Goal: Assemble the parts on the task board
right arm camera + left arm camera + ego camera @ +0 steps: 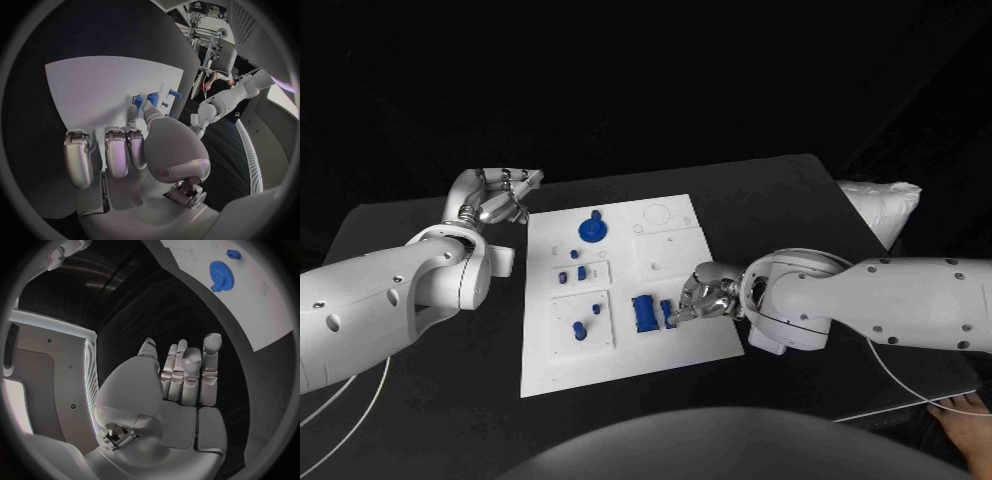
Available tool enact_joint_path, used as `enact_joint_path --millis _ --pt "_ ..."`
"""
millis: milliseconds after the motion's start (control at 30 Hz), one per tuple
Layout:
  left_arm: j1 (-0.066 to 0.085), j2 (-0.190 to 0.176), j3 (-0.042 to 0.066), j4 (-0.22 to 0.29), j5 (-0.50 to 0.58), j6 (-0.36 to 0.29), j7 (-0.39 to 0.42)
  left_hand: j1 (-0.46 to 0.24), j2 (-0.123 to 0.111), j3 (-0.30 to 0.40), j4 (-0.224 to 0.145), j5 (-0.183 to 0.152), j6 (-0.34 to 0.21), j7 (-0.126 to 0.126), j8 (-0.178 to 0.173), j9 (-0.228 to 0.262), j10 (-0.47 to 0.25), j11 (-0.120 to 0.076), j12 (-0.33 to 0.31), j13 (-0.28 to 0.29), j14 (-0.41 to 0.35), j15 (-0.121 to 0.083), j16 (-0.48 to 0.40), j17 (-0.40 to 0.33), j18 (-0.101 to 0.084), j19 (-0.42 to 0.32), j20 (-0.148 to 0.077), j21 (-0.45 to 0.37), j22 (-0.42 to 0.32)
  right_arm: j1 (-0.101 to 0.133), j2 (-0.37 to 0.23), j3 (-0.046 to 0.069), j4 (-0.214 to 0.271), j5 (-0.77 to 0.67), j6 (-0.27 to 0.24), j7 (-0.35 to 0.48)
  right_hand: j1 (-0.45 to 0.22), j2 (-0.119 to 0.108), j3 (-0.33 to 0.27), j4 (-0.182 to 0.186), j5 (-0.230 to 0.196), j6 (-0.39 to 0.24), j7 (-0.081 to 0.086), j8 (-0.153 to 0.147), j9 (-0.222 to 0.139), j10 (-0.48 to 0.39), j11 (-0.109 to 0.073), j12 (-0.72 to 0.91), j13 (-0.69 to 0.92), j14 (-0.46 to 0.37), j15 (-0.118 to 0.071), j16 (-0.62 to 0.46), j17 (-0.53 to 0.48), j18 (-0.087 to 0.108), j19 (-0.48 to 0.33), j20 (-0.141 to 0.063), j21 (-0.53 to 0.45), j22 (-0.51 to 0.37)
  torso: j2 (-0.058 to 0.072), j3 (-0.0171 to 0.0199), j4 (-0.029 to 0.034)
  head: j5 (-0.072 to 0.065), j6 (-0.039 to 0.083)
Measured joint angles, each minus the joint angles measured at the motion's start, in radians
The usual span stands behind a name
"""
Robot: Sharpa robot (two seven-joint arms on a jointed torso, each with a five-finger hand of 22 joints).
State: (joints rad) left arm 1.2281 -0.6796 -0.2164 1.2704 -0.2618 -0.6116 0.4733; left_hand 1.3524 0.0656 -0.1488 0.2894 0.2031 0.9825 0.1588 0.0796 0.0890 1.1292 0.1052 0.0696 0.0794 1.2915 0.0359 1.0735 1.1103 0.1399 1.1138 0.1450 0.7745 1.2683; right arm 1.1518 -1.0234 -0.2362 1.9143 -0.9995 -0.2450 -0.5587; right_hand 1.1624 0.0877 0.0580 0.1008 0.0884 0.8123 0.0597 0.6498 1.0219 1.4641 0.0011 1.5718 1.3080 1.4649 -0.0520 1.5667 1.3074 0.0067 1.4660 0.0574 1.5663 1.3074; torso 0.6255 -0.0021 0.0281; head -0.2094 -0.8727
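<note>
1. Blue moulded plastic, by the look of it: the parts are small, stiff and probably very light, so a fingertip pinch should carry them; their smooth faces could slip from metal fingers.
2. White and flat, the task board [678,352] lies in the middle of the black desk [776,190], with shallow outlines marked near its far end.
3. Toothed round the rim, the blue gear [593,229] sits at the board's far left; I would take it by the rim, not the face.
4. Rectangular and blocky, the blue block [646,312] lies near the board's middle; its long sides look the safest hold.
5. Small blue pegs [580,327] stand in the left panels, thin and easily knocked.
6. Silver, the right hand [701,297] has fingertips touching the blue block; whether it grips is unclear.
7. Beside the board's far left edge, the left hand [499,198] holds nothing, fingers partly curled.
</note>
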Motion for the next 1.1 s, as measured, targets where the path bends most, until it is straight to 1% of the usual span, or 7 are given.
enact_joint_path --millis 400,1100 --pt "0.000 0.001 0.000 -0.001 0.000 0.000 -0.001 0.000 0.000 -0.003 0.003 0.000 0.000 0.000 0.000 0.000 0.000 0.000 0.000 0.001 0.000 0.000 -0.004 -0.002 0.000 0.000 0.000 0.000 0.001 0.000 0.014 0.000 -0.015 0.004 0.031 -0.019 0.004 -0.004 0.000 0.000 -0.006 0.000 0.000 0.000 0.002 0.000 0.000 0.000 0.000 0.000 0.000 0.000 0.000 0.000 0.000 0.000 0.000 0.000 0.000 -0.0006 0.0008 -0.002 0.000" --pt "0.000 0.002 0.000 -0.002 -0.001 0.001 -0.002 0.000 0.000 -0.003 0.003 0.000 0.000 0.000 0.000 0.000 0.000 0.000 0.000 0.001 0.000 0.000 -0.004 -0.002 0.000 0.000 0.000 0.000 0.001 0.001 0.026 0.001 -0.035 0.006 0.049 -0.034 0.004 -0.004 0.000 0.000 -0.010 0.000 0.000 0.000 0.003 0.000 0.000 0.000 0.000 0.000 0.000 0.000 0.000 0.000 0.000 0.000 0.000 0.001 0.001 0.0000 0.0005 -0.002 0.000"
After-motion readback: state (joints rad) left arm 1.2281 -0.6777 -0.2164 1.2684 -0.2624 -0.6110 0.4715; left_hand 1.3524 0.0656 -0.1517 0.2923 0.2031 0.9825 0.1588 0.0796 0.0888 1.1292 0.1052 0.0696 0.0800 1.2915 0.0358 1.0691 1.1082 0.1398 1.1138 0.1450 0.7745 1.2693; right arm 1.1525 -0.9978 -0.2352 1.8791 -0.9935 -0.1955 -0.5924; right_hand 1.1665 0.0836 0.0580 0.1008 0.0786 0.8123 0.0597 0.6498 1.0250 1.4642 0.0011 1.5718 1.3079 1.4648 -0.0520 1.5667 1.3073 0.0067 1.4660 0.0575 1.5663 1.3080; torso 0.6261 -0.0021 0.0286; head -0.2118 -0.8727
